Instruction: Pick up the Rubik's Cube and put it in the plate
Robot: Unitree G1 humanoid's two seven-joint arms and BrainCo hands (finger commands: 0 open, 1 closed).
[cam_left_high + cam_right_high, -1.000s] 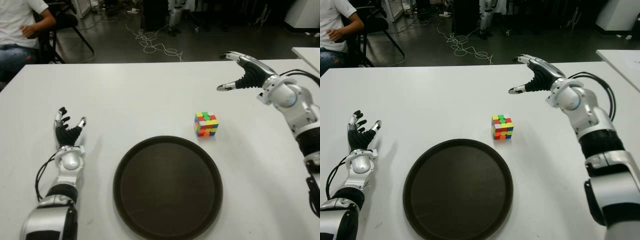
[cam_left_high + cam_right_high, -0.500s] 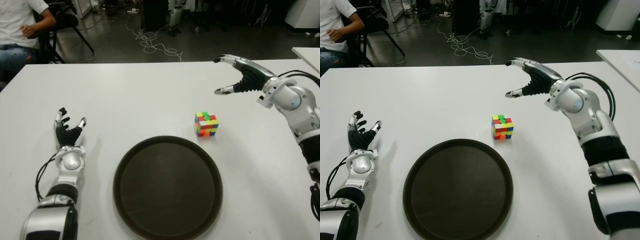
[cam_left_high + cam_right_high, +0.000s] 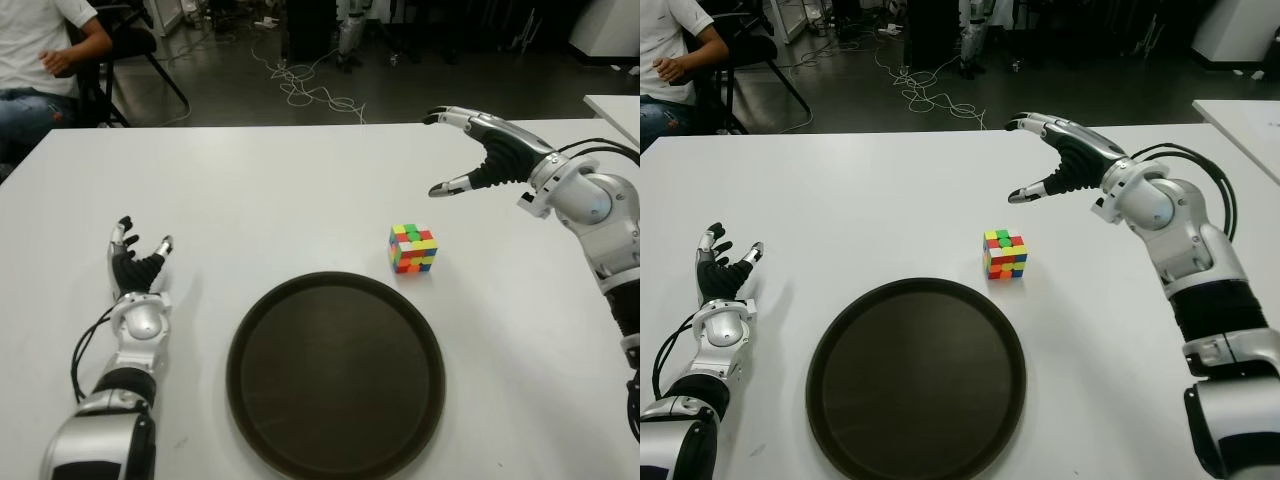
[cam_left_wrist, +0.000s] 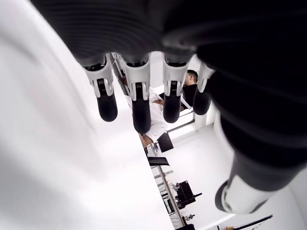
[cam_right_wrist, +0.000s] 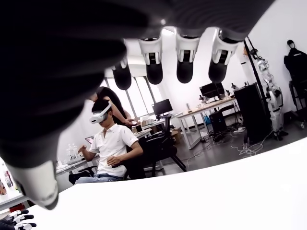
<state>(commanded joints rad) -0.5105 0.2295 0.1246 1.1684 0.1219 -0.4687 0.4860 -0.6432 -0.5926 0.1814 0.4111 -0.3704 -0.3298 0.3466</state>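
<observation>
The Rubik's Cube (image 3: 412,248) sits on the white table (image 3: 280,190), just beyond the far right rim of the dark round plate (image 3: 335,374). My right hand (image 3: 462,150) hovers above the table behind and to the right of the cube, fingers spread and holding nothing; its wrist view shows the fingertips (image 5: 154,67) apart with only the room beyond. My left hand (image 3: 138,262) shows at the table's left side, far from the cube, fingers spread and holding nothing.
A seated person (image 3: 40,60) in a white shirt is beyond the table's far left corner, and shows in the right wrist view (image 5: 112,143) too. Cables (image 3: 305,85) lie on the floor behind the table. A second white table (image 3: 615,105) edge shows at right.
My right hand has drifted left and slightly toward the cube, staying open. The cube, plate and left hand have not moved.
</observation>
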